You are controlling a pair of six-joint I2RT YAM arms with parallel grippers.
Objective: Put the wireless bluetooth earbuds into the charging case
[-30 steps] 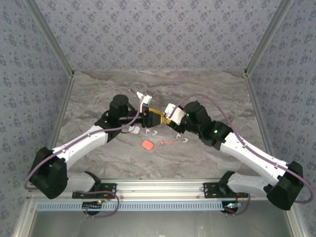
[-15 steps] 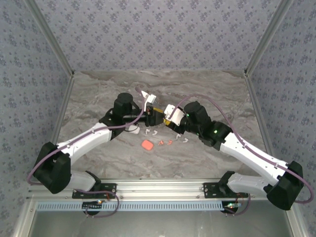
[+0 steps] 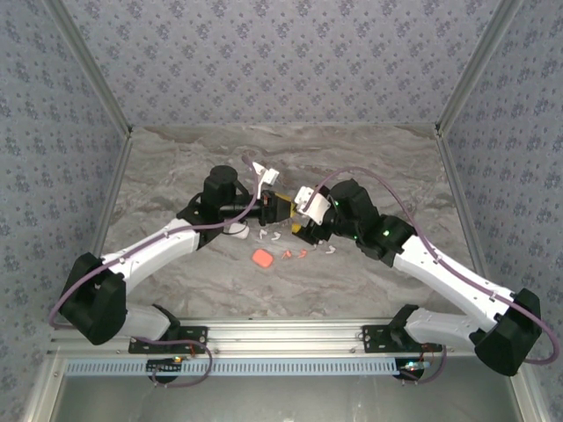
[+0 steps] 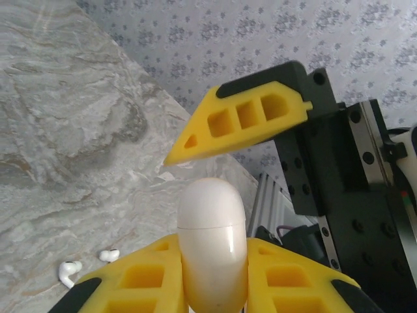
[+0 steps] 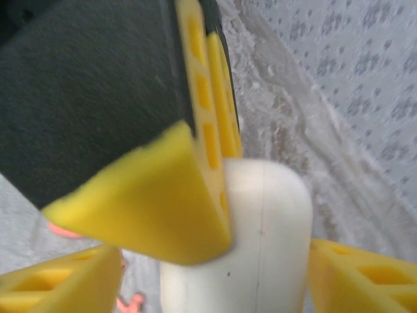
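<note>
A closed white charging case [image 4: 212, 228] stands pinched between the yellow fingers of my left gripper [image 4: 212, 254], which is shut on it above the table's middle [image 3: 283, 208]. My right gripper [image 3: 303, 225] faces it, open. Its own fingers [image 5: 365, 274] stand wide on either side of the case [image 5: 260, 248], and one of them hangs just above the case in the left wrist view [image 4: 241, 124]. White earbuds [image 3: 269, 236] [image 4: 68, 272] and two salmon-red earbuds [image 3: 296, 254] [image 5: 130, 303] lie on the table below.
A closed salmon-red case [image 3: 262, 258] lies on the marble table [image 3: 176, 176] in front of the grippers. Another white case [image 3: 236, 230] sits beside the left arm. More white earbuds [image 3: 325, 245] lie under the right arm. Patterned walls close off three sides.
My left gripper has closed on the white case. The right gripper has shifted slightly and now straddles the case.
</note>
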